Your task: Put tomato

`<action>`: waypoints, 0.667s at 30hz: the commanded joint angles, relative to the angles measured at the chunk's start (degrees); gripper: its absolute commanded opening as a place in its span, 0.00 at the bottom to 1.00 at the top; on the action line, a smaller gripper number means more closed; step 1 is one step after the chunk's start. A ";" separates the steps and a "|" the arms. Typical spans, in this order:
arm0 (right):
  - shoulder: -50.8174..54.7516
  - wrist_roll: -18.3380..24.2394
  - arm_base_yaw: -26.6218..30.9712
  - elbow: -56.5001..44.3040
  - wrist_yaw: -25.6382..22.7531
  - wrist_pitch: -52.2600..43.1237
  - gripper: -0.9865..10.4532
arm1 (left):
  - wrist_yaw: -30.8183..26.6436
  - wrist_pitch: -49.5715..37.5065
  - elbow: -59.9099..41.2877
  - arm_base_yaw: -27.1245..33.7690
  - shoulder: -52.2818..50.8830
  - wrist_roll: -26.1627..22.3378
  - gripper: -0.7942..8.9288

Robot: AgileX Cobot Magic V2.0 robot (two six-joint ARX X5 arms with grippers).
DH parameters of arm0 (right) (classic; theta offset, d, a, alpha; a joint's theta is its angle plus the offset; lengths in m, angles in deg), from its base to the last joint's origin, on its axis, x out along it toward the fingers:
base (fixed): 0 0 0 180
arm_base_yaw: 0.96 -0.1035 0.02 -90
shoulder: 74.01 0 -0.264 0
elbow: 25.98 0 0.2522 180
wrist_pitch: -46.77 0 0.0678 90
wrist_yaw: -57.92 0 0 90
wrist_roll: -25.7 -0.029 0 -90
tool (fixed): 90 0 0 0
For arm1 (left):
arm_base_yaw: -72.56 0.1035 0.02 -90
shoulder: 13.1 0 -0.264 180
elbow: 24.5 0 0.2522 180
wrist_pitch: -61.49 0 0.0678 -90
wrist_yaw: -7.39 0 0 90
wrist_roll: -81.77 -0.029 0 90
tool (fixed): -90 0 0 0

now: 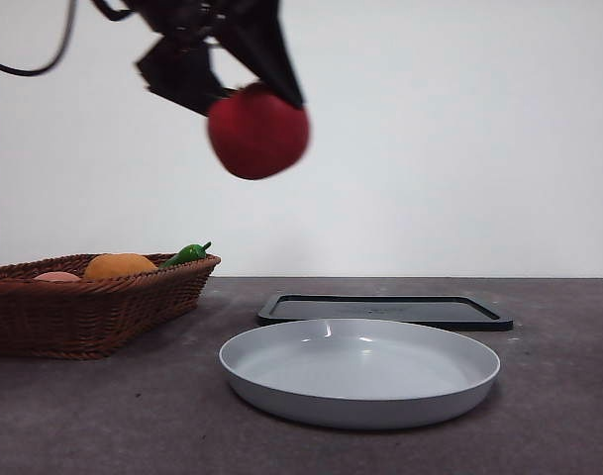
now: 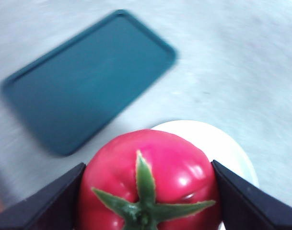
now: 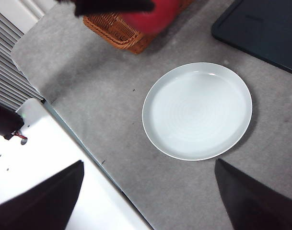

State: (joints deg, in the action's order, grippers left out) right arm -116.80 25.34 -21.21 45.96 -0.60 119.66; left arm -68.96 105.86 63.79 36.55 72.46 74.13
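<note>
One tomato (image 1: 258,132) clamped in left gripper (image 2: 146,191), upper left of front frame, short of plate (image 1: 360,396) centre; early release risks bounce off rim. Right gripper (image 3: 146,201) wide, waiting.

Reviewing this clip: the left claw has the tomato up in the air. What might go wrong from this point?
1. The left claw pinches the round, glossy tomato only at its sides, high above the table; it may slip out and fall.
2. In the front view the tomato hangs above the left part of the white plate; released now, it could miss the plate.
3. The plate's rim is low, so a dropped tomato may roll off.
</note>
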 commanded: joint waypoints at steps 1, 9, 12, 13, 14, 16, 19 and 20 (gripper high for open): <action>-0.33 0.42 -0.35 1.16 0.00 -0.35 0.46 | -0.11 -1.42 0.94 -1.97 2.60 -1.14 0.40; -0.33 0.42 -0.35 1.16 0.00 -0.31 0.46 | -0.13 -2.12 0.94 -5.33 9.29 -1.40 0.40; -0.33 0.42 -0.35 1.16 0.00 -0.31 0.46 | -0.11 -2.49 0.94 -6.08 12.26 -1.60 0.40; -0.33 0.42 -0.35 1.16 0.00 -0.31 0.46 | -0.11 -2.67 0.94 -6.34 13.31 -1.79 0.40; -0.33 0.42 -0.35 1.16 0.00 -0.31 0.46 | -0.11 -2.84 0.94 -6.54 14.27 -1.84 0.40; -0.33 0.42 -0.35 1.16 0.00 -0.31 0.46 | -0.11 -3.48 0.94 -6.97 16.09 -2.10 0.40; -0.33 0.39 -0.35 1.16 0.00 -0.26 0.46 | -0.11 -4.61 0.94 -7.58 18.38 -2.19 0.40; -0.33 0.39 -0.35 1.16 0.00 -0.15 0.46 | -0.13 -4.96 0.94 -7.74 18.93 -2.19 0.40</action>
State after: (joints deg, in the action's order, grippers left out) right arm -116.80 25.34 -21.21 45.96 -0.60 119.73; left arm -69.13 101.73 63.79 29.47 90.27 73.02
